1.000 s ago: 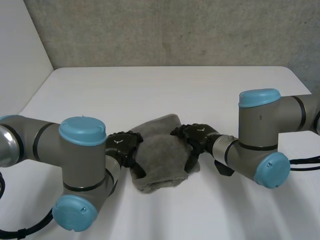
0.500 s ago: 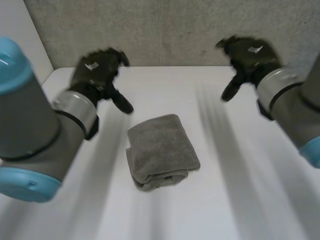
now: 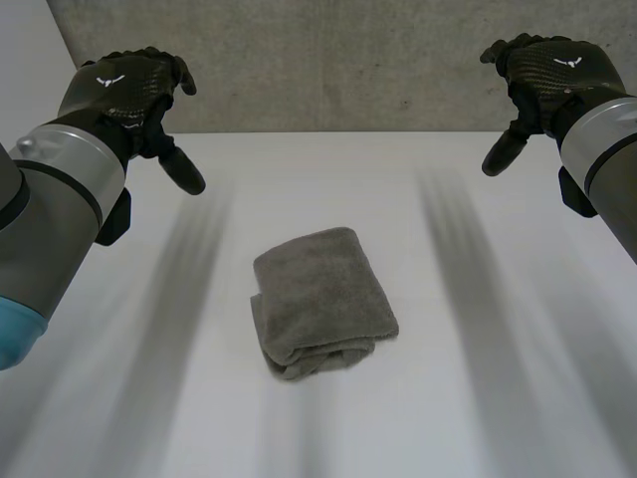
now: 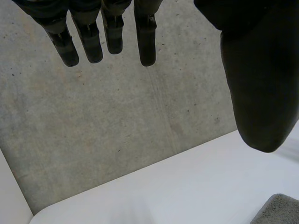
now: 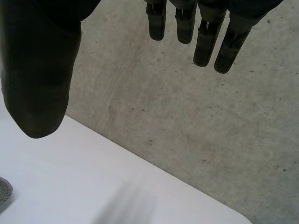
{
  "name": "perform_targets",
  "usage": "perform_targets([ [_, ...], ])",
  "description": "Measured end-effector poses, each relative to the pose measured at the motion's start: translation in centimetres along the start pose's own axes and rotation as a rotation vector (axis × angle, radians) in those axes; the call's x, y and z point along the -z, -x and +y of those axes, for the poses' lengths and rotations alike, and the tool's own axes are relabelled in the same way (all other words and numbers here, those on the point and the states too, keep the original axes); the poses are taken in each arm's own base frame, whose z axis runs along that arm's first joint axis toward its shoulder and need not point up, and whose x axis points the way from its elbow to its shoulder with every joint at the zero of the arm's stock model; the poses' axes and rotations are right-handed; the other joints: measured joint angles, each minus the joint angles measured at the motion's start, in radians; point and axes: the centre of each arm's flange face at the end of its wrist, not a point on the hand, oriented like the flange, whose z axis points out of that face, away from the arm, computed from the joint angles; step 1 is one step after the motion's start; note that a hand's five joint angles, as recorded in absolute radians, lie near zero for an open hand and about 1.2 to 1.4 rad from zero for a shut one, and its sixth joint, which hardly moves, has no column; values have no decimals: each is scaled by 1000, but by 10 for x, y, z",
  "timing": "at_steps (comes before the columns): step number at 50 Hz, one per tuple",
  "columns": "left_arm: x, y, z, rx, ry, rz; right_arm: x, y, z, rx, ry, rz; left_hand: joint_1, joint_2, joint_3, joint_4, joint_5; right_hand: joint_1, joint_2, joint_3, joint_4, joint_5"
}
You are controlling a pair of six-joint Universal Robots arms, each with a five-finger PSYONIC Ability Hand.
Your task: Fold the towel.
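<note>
Grey towel [image 3: 320, 301] folded into a thick bundle mid worktop [image 3: 478, 378], left robot hand [image 3: 124, 90] high and well apart from it, fingers released, right robot hand [image 3: 547, 70] high opposite, fingers released, concrete wall [image 3: 338, 60] behind.

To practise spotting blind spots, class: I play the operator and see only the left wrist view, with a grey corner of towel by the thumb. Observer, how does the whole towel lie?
Observer: The towel lies folded into a compact bundle in the middle of the table, and neither hand touches it.
Operator: Where is the right hand?
Observer: The right hand hangs high over the table's far right, fingers relaxed, holding nothing.
Operator: And my left hand against it?
Observer: The left hand mirrors it at the far left.
</note>
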Motion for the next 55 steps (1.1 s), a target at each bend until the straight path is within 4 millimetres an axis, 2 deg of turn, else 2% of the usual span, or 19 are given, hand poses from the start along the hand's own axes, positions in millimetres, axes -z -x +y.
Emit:
perform_targets([
  [26,1,0,4,5,18,0,-1,0,6,-1,17,1,2,1,2,1,0,0,0,0,0,0],
  [31,4,0,8,3,34,2,1,1,12,-1,39,-2,2,1,2,2,0,0,0,0,0,0],
  [39,24,1,22,-1,58,15,15,4,34,3,83,-12,12,6,7,5,10,0,0,0,0,0],
  [44,27,2,28,-1,42,14,20,5,42,12,73,-15,15,10,10,9,13,0,0,0,0,0],
  [55,24,4,28,3,21,5,20,5,37,16,45,-11,16,13,12,10,15,0,0,0,0,0],
])
